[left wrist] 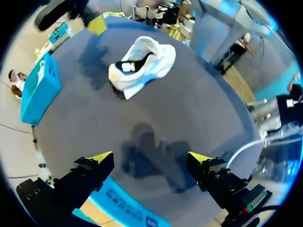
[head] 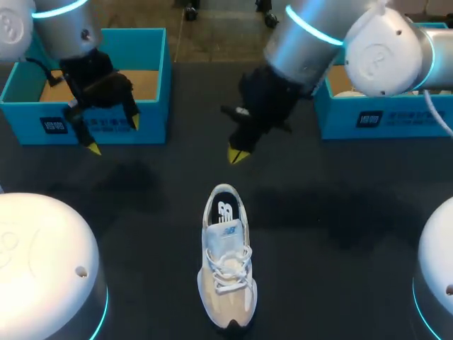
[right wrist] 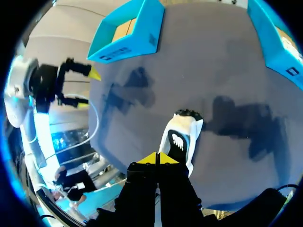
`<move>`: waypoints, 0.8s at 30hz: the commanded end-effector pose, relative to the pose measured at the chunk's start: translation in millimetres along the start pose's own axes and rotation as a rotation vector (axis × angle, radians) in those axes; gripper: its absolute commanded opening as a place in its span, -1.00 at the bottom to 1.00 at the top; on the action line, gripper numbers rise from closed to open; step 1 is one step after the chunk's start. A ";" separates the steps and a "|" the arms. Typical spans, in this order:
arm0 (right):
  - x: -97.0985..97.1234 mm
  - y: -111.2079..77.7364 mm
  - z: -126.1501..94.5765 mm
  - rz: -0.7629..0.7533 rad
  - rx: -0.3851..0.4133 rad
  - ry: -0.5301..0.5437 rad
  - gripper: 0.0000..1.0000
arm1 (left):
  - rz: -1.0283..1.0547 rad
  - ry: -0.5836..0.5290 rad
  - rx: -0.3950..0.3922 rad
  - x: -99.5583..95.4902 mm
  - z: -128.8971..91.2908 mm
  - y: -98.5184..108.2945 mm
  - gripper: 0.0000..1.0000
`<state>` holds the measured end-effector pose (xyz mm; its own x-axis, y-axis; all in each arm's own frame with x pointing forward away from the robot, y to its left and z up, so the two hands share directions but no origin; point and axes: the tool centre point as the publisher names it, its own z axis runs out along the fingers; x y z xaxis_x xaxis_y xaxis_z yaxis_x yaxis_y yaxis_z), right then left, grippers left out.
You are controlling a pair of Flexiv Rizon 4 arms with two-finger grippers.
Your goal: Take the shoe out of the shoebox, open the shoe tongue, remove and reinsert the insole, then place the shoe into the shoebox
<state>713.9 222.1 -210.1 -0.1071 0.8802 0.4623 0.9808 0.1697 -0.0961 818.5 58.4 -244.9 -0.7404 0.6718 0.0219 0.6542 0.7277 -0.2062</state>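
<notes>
A white and cream sneaker [head: 226, 262] stands upright on the dark table, heel toward the far side, toe toward the front edge. Above and beyond its heel hangs my right gripper [head: 237, 154], shut with nothing in it. In the right wrist view the sneaker [right wrist: 180, 139] lies just ahead of those closed tips [right wrist: 157, 158]. My left gripper [head: 113, 134] is open and empty over the front wall of the left blue shoebox [head: 152, 71]. From the left wrist view, the sneaker [left wrist: 142, 66] lies far ahead of the open gripper [left wrist: 150, 158].
A second blue shoebox [head: 368, 117] stands at the back right, partly hidden by my right arm. Both boxes are open with brown floors. White robot bases [head: 42, 262] fill the near corners. Bare table surrounds the sneaker.
</notes>
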 end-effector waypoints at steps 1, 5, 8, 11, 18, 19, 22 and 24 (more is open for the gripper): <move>16.3 -4.4 2.9 0.021 0.000 -0.213 -1.00 | 0.053 -0.008 -0.069 2.4 -9.0 -0.7 1.00; 16.3 -4.4 2.9 0.021 0.000 -0.213 -1.00 | 0.053 -0.008 -0.069 2.4 -9.0 -0.7 1.00; 16.3 -4.4 2.9 0.021 0.000 -0.213 -1.00 | 0.053 -0.008 -0.069 2.4 -9.0 -0.7 1.00; 16.3 -4.4 2.9 0.021 0.000 -0.213 -1.00 | 0.078 -0.021 -0.063 1.5 -11.9 2.2 1.00; 18.4 -12.4 27.2 0.000 -0.044 -0.239 -1.00 | 0.257 0.014 -0.057 -1.1 -29.0 30.5 1.00; 18.9 -13.7 31.0 0.000 -0.043 -0.242 -1.00 | 0.278 0.015 -0.063 -1.1 -30.9 35.1 1.00; 18.7 -18.3 44.2 0.000 -0.050 -0.248 -1.00 | 0.279 0.022 -0.064 -6.4 -36.9 51.2 1.00; 19.4 -20.9 52.8 0.009 -0.058 -0.258 -1.00 | 0.264 0.025 -0.063 -8.6 -39.9 58.4 1.00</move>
<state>687.9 249.4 -233.2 -0.1333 0.9650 0.2257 0.9875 0.1487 -0.0527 854.8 99.5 -220.4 -0.5394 0.8419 -0.0183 0.8369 0.5335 -0.1226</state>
